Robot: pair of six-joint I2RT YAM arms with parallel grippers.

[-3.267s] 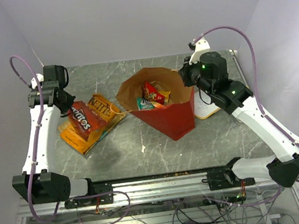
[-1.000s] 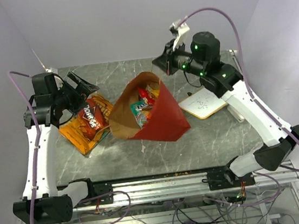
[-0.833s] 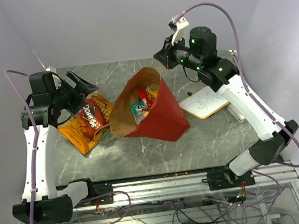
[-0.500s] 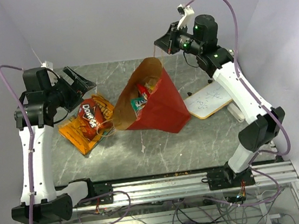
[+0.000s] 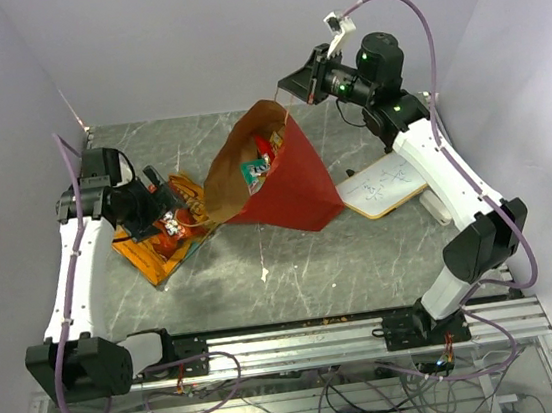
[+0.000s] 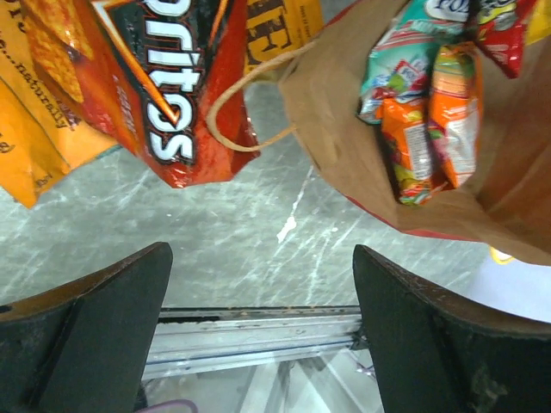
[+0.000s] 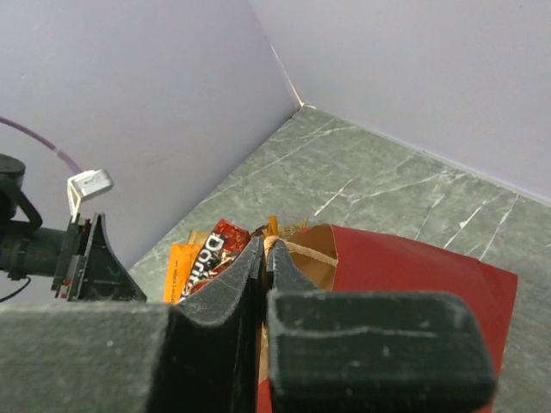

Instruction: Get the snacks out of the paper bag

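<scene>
The red paper bag leans left, its brown mouth facing my left gripper. My right gripper is shut on the bag's twisted handle and holds that side up. Several snacks lie inside the mouth: orange, teal-and-white and red packets. A red Doritos bag, an orange bag and a yellow bag lie on the table left of the paper bag. My left gripper hangs open well above them, and nothing is between its fingers.
A white wood-framed board lies right of the paper bag. The bag's other handle loop lies across the Doritos bag. The metal rail runs along the table's near edge. Walls close the back and both sides.
My right gripper has lifted the handle higher, tipping the bag's mouth further left. My left arm has dropped down and in toward the packets beside the mouth.
</scene>
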